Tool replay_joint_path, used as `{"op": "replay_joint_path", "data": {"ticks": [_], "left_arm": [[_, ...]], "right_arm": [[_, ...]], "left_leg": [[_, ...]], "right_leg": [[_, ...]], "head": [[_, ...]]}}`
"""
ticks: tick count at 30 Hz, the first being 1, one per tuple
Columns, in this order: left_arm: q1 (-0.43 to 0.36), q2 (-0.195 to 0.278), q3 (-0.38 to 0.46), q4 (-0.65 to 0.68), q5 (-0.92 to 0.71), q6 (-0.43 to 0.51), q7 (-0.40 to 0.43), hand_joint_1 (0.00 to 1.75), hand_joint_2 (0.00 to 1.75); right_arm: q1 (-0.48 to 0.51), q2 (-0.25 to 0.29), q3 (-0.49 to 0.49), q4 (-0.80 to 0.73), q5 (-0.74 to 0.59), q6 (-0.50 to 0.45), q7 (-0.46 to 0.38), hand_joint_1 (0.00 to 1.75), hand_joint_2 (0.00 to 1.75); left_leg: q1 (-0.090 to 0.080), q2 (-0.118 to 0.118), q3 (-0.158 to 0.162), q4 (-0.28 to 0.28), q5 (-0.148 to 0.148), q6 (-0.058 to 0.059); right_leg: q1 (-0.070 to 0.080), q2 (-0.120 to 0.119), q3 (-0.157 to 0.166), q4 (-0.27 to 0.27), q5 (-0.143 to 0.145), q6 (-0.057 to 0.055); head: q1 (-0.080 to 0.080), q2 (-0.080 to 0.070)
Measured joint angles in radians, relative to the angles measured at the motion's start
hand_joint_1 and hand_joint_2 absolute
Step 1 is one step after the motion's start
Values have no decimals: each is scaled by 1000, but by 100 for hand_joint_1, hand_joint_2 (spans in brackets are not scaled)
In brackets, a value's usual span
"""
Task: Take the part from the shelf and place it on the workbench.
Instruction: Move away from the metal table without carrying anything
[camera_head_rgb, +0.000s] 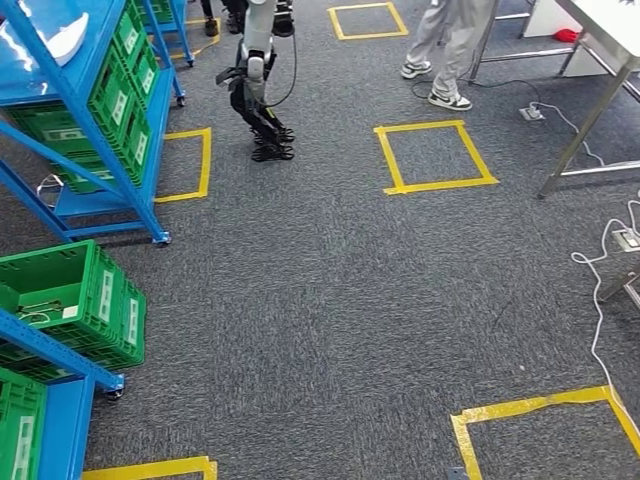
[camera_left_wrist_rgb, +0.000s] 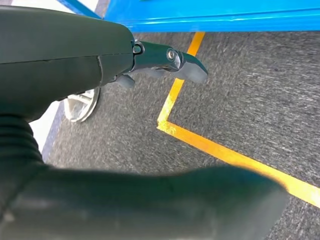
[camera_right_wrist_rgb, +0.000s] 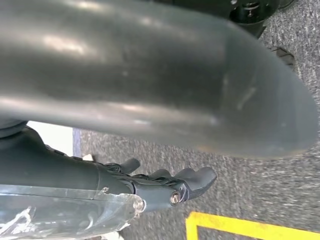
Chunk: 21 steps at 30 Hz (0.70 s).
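Both hands matter: my right hand (camera_right_wrist_rgb: 166, 187) is empty, its fingers stretched out, my left hand (camera_left_wrist_rgb: 162, 57) hangs empty, fingers apart; walking could jolt the slippery bag loose.

Two blue metal shelf units on castors stand on the left: the farther shelf (camera_head_rgb: 30, 75) carries slanted rows of green crates (camera_head_rgb: 121, 105) with white labels, and the nearer shelf (camera_head_rgb: 53, 350) has an open green crate (camera_head_rgb: 75, 290) low down at its far end. The workbench (camera_head_rgb: 611, 30), pale-topped on grey steel legs, stands well apart at the far right. In the right wrist view clear plastic film covers the right hand's own shell, with no part there
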Motion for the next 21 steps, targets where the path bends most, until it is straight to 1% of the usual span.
{"op": "replay_joint_path", "data": {"ticks": [1,2,3,4,5,6,7,8,9,10,11,12,13,14,15,16,17,18,19,20,21], "left_arm": [[-1,0,0,0,0,0,0,0,0],[-1,-1,0,0,0,-1,0,0,0],[0,-1,0,0,-1,-1,0,0,0],[2,-1,0,0,-1,-1,0,0,0],[3,-1,0,0,-1,-1,0,0,0],[3,-1,0,0,-1,-1,0,0,0],[1,0,0,0,-1,-2,0,0,0],[0,0,0,0,-1,-2,0,0,0],[-2,1,0,0,-3,-2,0,0,0],[-1,1,0,0,-5,-2,0,0,0],[0,1,0,0,-7,-2,0,0,0],[1,1,0,0,-8,-2,0,0,0],[1,1,0,0,-10,-3,0,0,0],[1,1,0,0,-10,-3,0,0,44],[0,1,0,0,-10,-3,0,0,87],[-1,0,0,0,-11,-4,-1,0,131],[-1,0,0,0,-11,-5,-2,0,175],[0,0,0,0,-11,-6,-3,0,175],[2,0,0,0,-11,-8,-3,0,175],[4,0,0,0,-10,-9,-4,0,175],[6,0,0,1,-10,-10,-5,0,175]], "right_arm": [[-1,0,0,0,2,0,0,0,0],[-2,0,0,0,3,0,0,0,0],[-4,0,0,0,4,0,0,0,0],[-6,0,0,0,4,0,0,0,0],[-8,0,0,0,5,0,0,0,0],[-8,0,0,0,5,0,0,0,0],[-8,0,0,0,5,0,0,0,0],[-6,0,0,0,6,0,0,0,0],[-4,0,0,0,6,0,0,0,0],[-2,0,0,0,7,0,-1,0,0],[0,0,0,0,7,0,-1,0,0],[0,0,0,0,8,0,-2,0,0],[0,0,0,0,8,0,-4,0,0],[-1,0,0,0,8,0,-5,0,0],[-1,-1,0,0,9,0,-5,0,0],[-1,-1,0,0,8,0,-6,0,0],[-1,-2,0,0,8,0,-6,0,0],[-2,-2,0,0,8,0,-7,0,0],[-2,-2,0,0,8,0,-7,0,0],[-4,-2,0,0,7,0,-8,0,0],[-5,-2,0,0,7,0,-8,0,0]], "left_leg": [[-2,12,16,-30,4,5],[-5,10,18,-40,1,11],[-4,-3,16,-39,4,18],[-4,-12,16,-40,5,24],[-2,-21,15,-41,7,29],[0,-31,14,-42,10,35],[1,-40,13,-42,11,39],[1,-52,12,-42,12,42],[0,-65,11,-42,13,44],[-1,-79,10,-42,13,45],[-1,-94,10,-42,14,45],[-2,-109,11,-42,14,45],[-1,-123,12,-42,15,43],[-1,-137,12,-42,16,41],[-1,-150,10,-40,17,38],[0,-161,6,-39,19,34],[2,-172,1,-39,22,28],[5,-182,-4,-40,25,21],[7,-192,-7,-43,29,14],[8,-186,-11,-41,28,10],[7,-166,-18,-28,17,6]], "right_leg": [[3,-10,1,0,-3,5],[6,-19,4,0,-4,10],[5,-27,7,-2,-5,15],[3,-24,9,0,-9,21],[1,-9,5,14,-21,26],[-1,16,-10,49,-44,31],[-3,44,-35,103,-74,34],[-3,65,-69,176,-109,35],[-4,75,-104,247,-136,35],[-4,80,-129,293,-146,34],[-4,83,-138,302,-135,32],[-4,88,-125,267,-105,28],[-4,100,-97,200,-64,23],[-4,126,-64,126,-29,18],[-6,149,-36,62,-5,15],[-7,168,-18,22,5,13],[-6,176,-11,6,5,13],[-5,169,-9,2,5,13],[-3,159,-8,1,7,10],[-3,147,-6,-4,11,4],[-4,135,-4,-10,16,-1]], "head": [[2,0],[4,0],[6,0],[7,0],[8,0],[10,0],[12,0],[13,0],[14,0],[14,0],[14,0],[14,0],[14,0],[14,0],[14,0],[14,0],[13,0],[13,0],[13,0],[13,0],[12,0]]}}
